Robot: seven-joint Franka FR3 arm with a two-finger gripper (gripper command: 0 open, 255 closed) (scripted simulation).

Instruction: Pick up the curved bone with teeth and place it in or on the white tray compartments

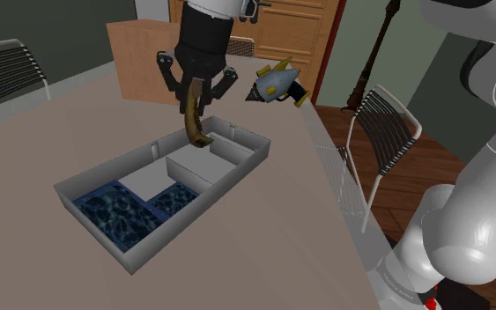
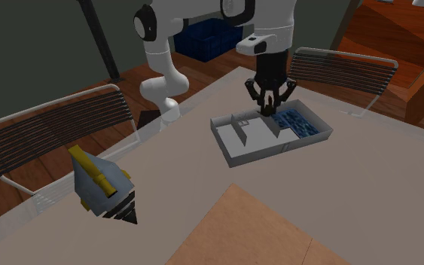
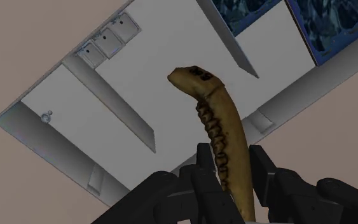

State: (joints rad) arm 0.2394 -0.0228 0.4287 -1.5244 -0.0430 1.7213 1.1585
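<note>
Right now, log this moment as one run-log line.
stage: transport | gripper: shut on curved bone | curved bone: hangs tip-down over tray | placed: not yet

Count taken across all views.
- Curved bone with teeth (image 1: 195, 119): 1.
- White tray (image 1: 202, 210): 1, partitioned. Blue-patterned compartments (image 1: 118, 216): 2. Small square cells (image 3: 107, 41) in a row at one corner: 3.
- Table (image 1: 52, 141): 1.
- Wire-backed chairs: 4, namely the left chair (image 1: 8, 70), the right chair and the one behind the gripper in the shoulder view, and the right chair (image 1: 382, 123) in the second exterior view.
- Grey cone-nosed object (image 1: 274, 84) with yellow parts: 1.
- Brown board (image 1: 144, 62): 1.
- Blue crate (image 2: 206, 38): 1.
- Arm (image 1: 475, 220): 1.
- Gripper (image 1: 196, 95): 1.
- Fingers (image 3: 203, 165): 2.
</note>
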